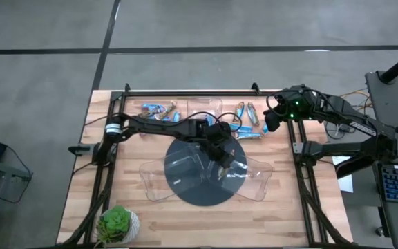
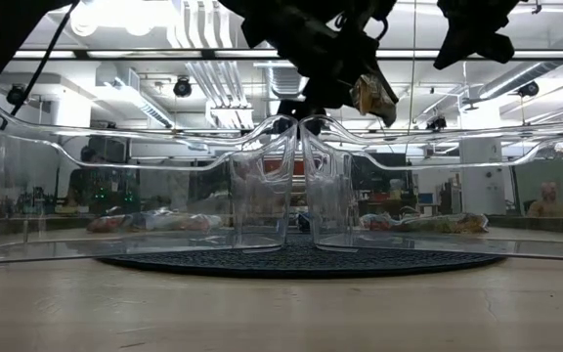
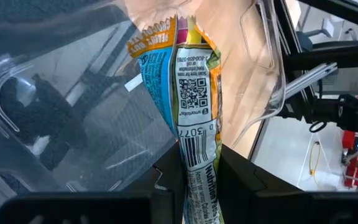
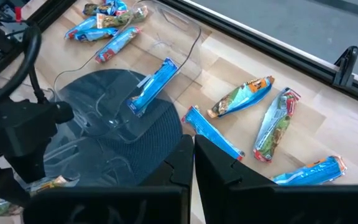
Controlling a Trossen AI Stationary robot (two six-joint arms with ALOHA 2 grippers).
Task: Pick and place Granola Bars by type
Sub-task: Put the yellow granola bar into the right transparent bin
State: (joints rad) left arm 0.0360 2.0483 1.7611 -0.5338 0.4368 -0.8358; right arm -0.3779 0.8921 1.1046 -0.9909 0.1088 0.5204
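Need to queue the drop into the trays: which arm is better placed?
Left. The left gripper already holds a granola bar above the clear trays; the right gripper waits shut and empty beside loose bars.

Even bright overhead light; ceiling lamp [image 2: 125, 15] glares in low view; tabletop foreground there blurred.

a lab or workshop: exposed silver ceiling ducts [image 2: 203, 39] and bright strip lights [image 2: 125, 15] overhead, cluttered benches far behind, grey concrete floor [image 1: 40, 62] around the wooden slatted table [image 1: 185, 218].
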